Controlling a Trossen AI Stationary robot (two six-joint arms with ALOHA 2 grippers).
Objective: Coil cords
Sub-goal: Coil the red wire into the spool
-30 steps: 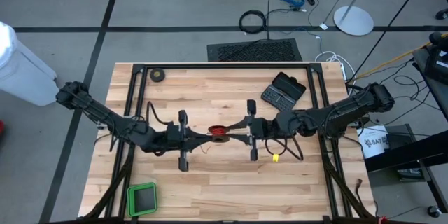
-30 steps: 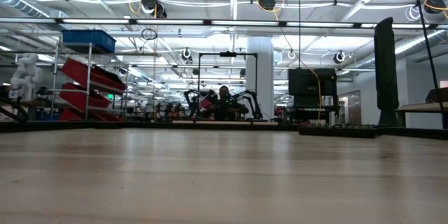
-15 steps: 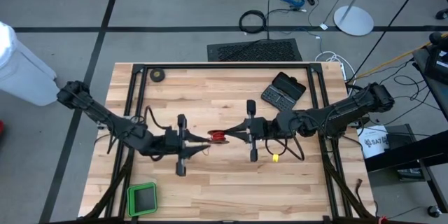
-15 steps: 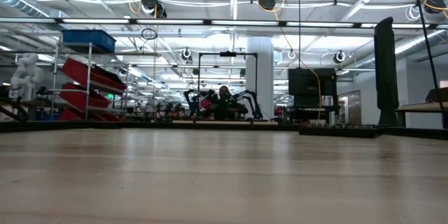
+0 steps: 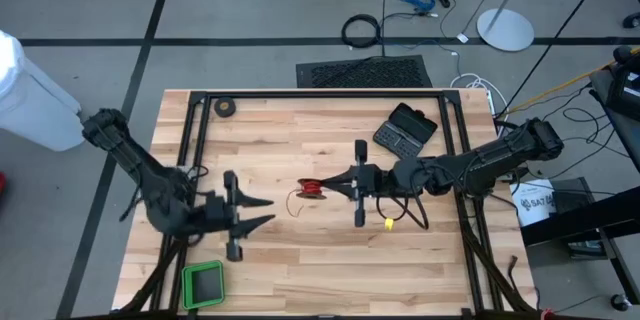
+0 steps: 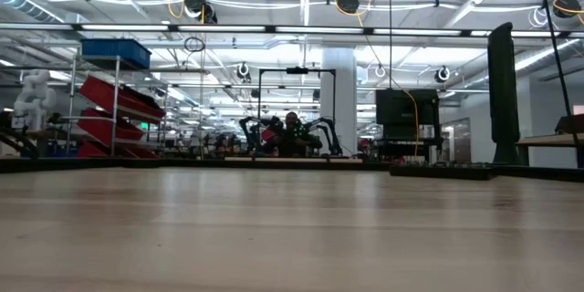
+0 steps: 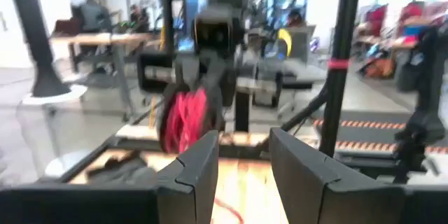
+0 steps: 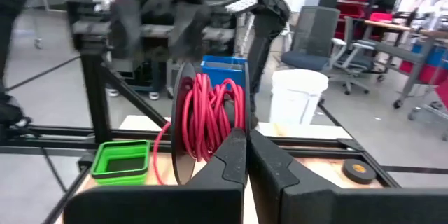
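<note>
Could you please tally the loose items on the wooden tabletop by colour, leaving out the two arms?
Red: 1, the red wire on its reel, gripped by the right gripper
Black: 2, the tape roll and the hinged case
Green: 1, the tray
Yellow: 1, a small piece
Total: 5

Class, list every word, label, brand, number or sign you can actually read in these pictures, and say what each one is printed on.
"SAT": dark letters on the white package beside the table's right edge, high view; the rest of that label is hidden by the arm.
Tape roll label, right wrist view: too small to read.
Dark case on the table: any marks too small to read.
Nothing else is legible.
</note>
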